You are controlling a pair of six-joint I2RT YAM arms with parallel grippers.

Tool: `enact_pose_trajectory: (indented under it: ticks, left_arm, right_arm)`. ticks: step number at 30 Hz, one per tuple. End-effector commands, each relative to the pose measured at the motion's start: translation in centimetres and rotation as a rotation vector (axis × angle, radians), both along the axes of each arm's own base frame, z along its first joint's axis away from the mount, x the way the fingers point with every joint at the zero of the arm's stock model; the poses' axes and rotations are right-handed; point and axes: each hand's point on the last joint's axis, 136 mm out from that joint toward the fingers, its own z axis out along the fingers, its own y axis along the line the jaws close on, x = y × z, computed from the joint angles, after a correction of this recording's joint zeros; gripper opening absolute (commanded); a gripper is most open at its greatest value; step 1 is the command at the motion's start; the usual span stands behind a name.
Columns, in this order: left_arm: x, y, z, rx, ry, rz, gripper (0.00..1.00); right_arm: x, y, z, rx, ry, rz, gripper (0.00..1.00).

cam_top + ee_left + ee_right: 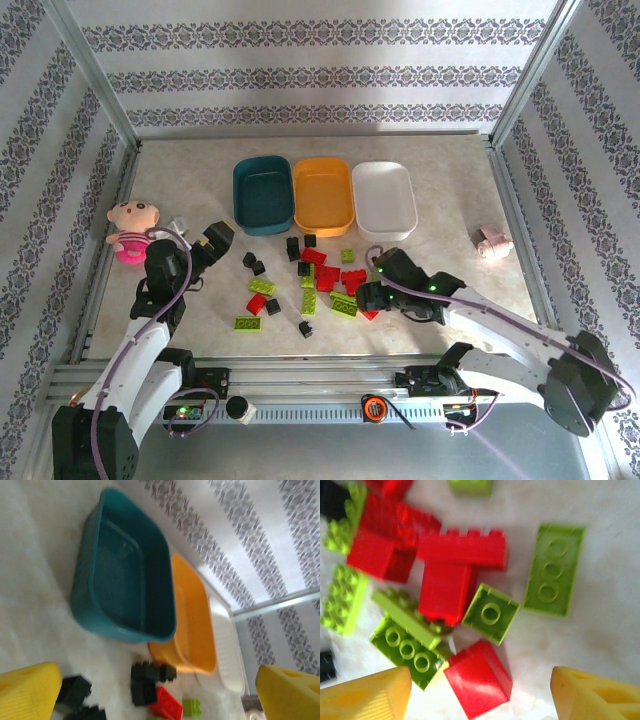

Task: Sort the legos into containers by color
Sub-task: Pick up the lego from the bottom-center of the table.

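Your right hand [479, 692], fingers half apart and gripping nothing, straddles a red lego [476, 672] lying skewed across the gap, toward the near edge of the table [455, 200]. Left hand [218, 238] wide, farther off.

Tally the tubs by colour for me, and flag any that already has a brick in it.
Dark teal tub: 1, empty
Orange-yellow tub: 1, empty
White tub: 1, empty
Total: 3 tubs, none flagged
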Motion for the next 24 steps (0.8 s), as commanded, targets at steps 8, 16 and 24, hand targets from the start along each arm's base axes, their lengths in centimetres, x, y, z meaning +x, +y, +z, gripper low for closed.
enact_pose_trajectory:
  ticks: [8,16,24]
  left_arm:
    - [-1.8,-1.7,-1.7,0.015,0.105,-0.124,0.99]
    - [-1.8,-1.9,-2.4,0.024,0.135,-0.136,0.99]
    - [-1.9,-1.8,-2.7,0.034,0.145,-0.138,0.98]
  right_arm:
    - [-1.6,-0.9,-3.1,-0.176,0.114,0.045,0.64]
    - [-0.3,1.3,-4.1,-0.167,0.122,0.112,0.57]
    - [-0.5,1.6,-4.7,-0.156,0.141,0.122,0.40]
